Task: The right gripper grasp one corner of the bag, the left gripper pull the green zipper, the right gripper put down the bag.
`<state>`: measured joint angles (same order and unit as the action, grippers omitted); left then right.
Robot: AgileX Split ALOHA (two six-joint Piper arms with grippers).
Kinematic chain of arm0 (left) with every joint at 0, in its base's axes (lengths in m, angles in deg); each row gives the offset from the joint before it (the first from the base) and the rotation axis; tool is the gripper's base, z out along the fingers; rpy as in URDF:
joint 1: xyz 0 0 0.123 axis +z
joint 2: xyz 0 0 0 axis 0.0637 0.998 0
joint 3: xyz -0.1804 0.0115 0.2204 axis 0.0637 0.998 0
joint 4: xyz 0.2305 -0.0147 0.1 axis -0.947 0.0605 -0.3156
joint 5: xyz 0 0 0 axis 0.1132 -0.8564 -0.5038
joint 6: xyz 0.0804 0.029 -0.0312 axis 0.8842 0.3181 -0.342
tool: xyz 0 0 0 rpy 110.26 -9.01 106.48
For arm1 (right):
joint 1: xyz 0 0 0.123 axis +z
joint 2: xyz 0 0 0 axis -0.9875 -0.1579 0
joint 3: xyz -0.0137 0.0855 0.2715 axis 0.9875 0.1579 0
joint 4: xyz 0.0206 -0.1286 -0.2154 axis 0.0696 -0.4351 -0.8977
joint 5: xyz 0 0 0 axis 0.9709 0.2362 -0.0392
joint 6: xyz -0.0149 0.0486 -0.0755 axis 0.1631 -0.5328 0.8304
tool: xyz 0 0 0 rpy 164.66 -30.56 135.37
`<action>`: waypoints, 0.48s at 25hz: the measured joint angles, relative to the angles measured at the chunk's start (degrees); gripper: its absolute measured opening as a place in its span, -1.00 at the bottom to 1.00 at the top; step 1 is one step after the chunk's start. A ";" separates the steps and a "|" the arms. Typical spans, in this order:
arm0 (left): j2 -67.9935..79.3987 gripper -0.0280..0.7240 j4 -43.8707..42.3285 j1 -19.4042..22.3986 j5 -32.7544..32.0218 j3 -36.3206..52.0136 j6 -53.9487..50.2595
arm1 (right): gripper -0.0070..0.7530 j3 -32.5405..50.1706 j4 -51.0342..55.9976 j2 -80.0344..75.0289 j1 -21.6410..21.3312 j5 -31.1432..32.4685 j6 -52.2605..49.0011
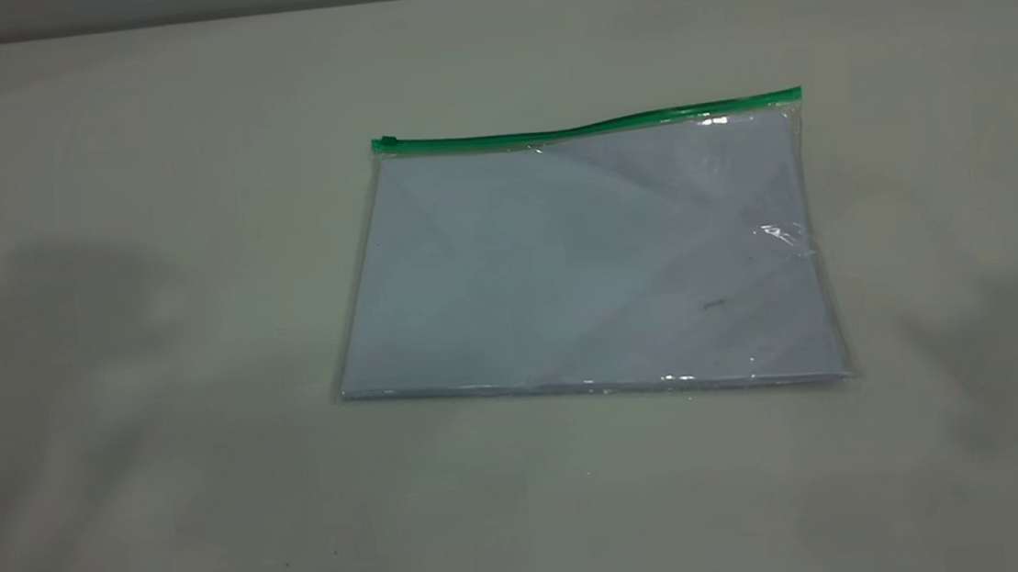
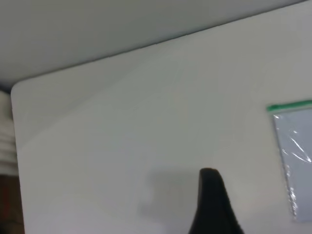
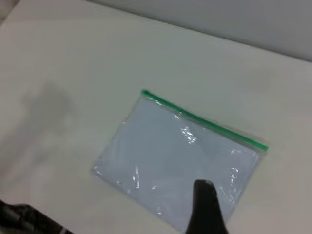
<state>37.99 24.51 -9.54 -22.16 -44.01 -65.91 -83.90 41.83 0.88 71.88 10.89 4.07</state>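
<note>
bag (image 1: 585, 261) flat on table | green zipper (image 1: 587, 125) far edge

The exterior view looks steeply down on the table (image 1: 123, 504) from outside the rig, with the bag (image 1: 585, 261) mid-frame. The left wrist view sits high over the table's corner, catching only the bag's green-edged end (image 2: 292, 156). The right wrist view looks down from about the same height, taking in the whole bag (image 3: 178, 161), which all three share.
</note>
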 joint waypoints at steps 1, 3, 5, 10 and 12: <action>-3.23 0.59 0.00 0.00 0.00 2.81 -0.35 | 0.56 0.00 0.13 2.01 0.00 0.00 -0.77; -11.62 0.59 0.00 0.00 0.00 9.96 -0.81 | 0.56 0.04 0.13 7.06 0.00 0.00 -1.86; -19.86 0.59 0.00 0.00 0.00 16.68 -1.27 | 0.56 1.47 0.69 12.16 0.00 0.00 -2.47; -42.39 0.59 0.00 0.00 0.00 32.35 -1.27 | 0.56 11.30 2.07 25.79 0.00 0.00 -2.61; -50.53 0.59 0.00 0.00 0.00 36.86 -0.93 | 0.56 15.73 2.07 29.86 0.00 0.00 -2.66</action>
<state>-12.54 24.51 -9.54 -22.16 -7.16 -66.83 -68.18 43.90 30.74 71.88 10.89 1.41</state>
